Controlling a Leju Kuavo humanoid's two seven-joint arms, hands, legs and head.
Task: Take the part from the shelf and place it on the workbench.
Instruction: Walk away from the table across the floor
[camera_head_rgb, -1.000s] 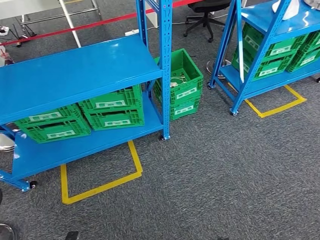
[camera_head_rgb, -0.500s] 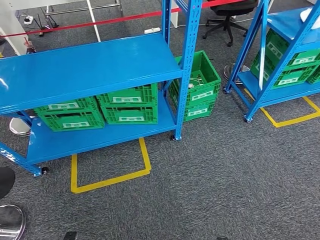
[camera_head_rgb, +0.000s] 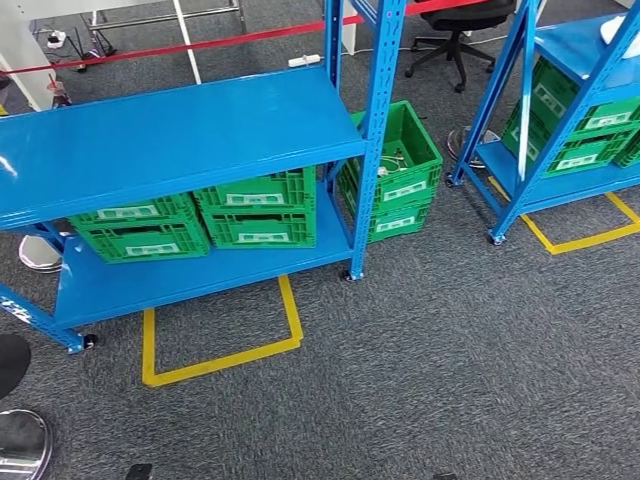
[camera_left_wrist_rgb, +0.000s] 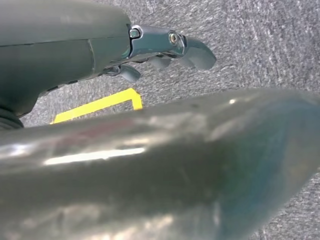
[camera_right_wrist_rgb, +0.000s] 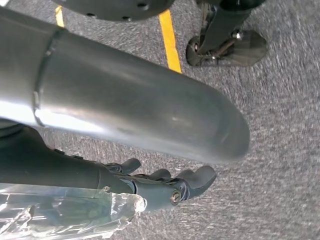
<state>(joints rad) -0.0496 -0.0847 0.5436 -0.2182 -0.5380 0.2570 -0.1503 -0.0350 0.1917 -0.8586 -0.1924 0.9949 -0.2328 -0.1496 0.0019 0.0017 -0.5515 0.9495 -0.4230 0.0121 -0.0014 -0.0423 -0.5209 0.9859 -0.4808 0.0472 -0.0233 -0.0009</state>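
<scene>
In the right wrist view my right hand (camera_right_wrist_rgb: 166, 187) hangs over grey carpet with crumpled clear plastic along its back. My left hand (camera_left_wrist_rgb: 166, 47) hangs over the carpet too, its fingers stretched out and holding nothing. Ahead in the head view stands a blue shelf (camera_head_rgb: 189, 130) with a bare top board. Four green crates (camera_head_rgb: 260, 208) sit on its lower board.
Another green crate (camera_head_rgb: 392, 165) stands on the floor by the shelf's right post. A second blue shelf (camera_head_rgb: 573, 60) with crates is at the right. Yellow floor tape (camera_head_rgb: 219, 360) marks a bay before the shelf. A round stool base (camera_head_rgb: 19, 440) sits at the lower left.
The whole picture shifted right between one second ago and half a second ago, so the camera turned. Since then it has stayed still.
</scene>
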